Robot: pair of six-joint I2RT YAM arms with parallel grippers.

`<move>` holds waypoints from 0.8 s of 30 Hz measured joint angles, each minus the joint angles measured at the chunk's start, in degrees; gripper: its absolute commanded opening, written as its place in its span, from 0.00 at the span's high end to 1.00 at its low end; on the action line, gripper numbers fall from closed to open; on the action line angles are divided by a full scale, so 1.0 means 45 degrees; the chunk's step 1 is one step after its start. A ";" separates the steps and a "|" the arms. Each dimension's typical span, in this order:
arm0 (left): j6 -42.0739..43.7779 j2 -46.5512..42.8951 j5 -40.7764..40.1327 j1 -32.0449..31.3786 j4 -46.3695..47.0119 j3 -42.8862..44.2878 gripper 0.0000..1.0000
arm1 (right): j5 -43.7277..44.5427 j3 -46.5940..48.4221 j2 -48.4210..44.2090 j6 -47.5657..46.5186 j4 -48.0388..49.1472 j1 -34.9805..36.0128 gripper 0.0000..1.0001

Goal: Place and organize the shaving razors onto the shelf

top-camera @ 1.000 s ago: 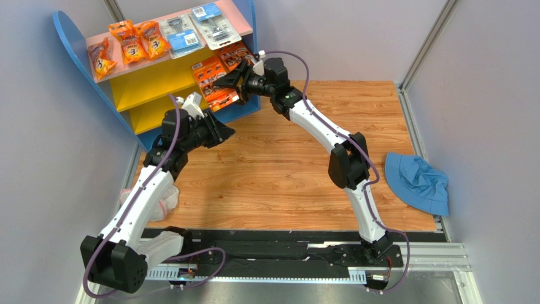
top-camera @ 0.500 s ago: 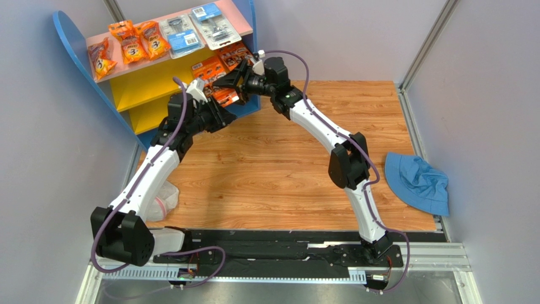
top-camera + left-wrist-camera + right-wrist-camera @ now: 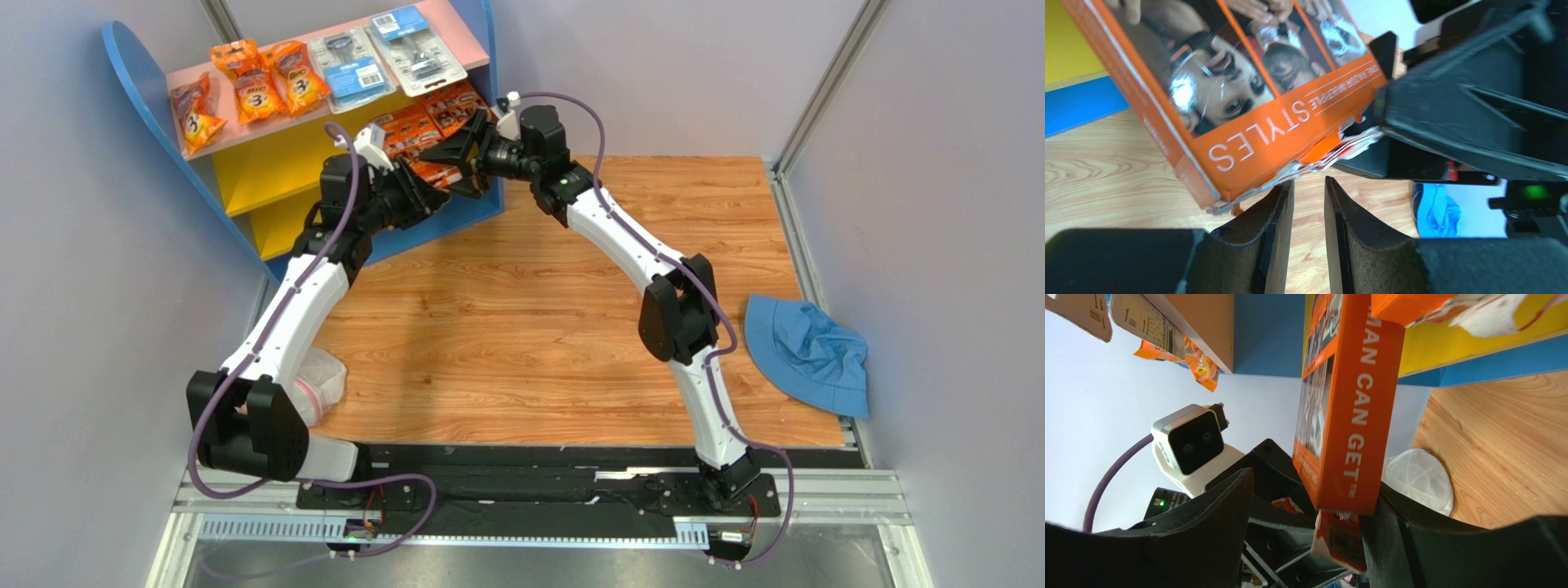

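I see the shelf (image 3: 129, 61) standing at the far left corner of the table (image 3: 528, 331). Its pink top board (image 3: 466, 37) carries three small orange bags (image 3: 245, 80) on the left and two clear blister packs (image 3: 350, 67) on the right, all lying flat. The middle yellow board (image 3: 276, 153) has orange cards (image 3: 460, 110) bunched at its right end. The lowest yellow board (image 3: 288, 221) is mostly hidden behind my left arm, so I can't say what it holds.

Both grippers meet just in front of that right end of the middle board. In the right wrist view, the right gripper (image 3: 1315, 478) has its fingers spread wide on either side of one orange card (image 3: 1346, 416), which stands on edge between them. One finger lies against the card and a gap shows at the other, so I can't tell whether it is truly pinched.

The left gripper (image 3: 1308, 184) sits just under that card's torn lower edge. Its fingers are close together, with only a thin strip of table showing between them.

A blue cloth (image 3: 803, 355) lies well apart, on the right side of the table.
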 measured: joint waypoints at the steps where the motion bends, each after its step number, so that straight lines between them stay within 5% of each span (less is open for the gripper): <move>1: 0.0000 0.0078 -0.0044 0.0034 0.0000 0.0005 1.00 | -0.0034 0.0000 0.0000 -0.0024 -0.0010 -0.0044 0.35; 24: 0.0597 0.2361 -0.0277 0.1035 -0.0423 0.3036 1.00 | -0.0359 -0.1875 -0.0874 -0.0699 -0.0141 -0.0330 0.34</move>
